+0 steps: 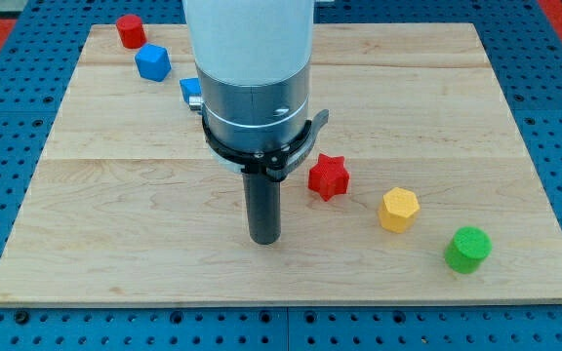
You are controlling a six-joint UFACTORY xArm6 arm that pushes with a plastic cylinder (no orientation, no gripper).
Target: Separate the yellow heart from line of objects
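Note:
Blocks lie in a diagonal line across the wooden board point(105, 195) from the view's top left to bottom right: a red cylinder point(130, 31), a blue cube point(152, 63), a blue block point(190, 91) partly hidden behind the arm, a red star point(328, 176), a yellow hexagon point(399, 210) and a green cylinder point(468, 250). No yellow heart shows; the arm's body point(254, 88) may hide it. My tip point(263, 239) rests on the board, left of and below the red star, apart from it.
The board sits on a blue perforated table point(8, 322). The arm's wide white and grey body covers the upper middle of the board and part of the line.

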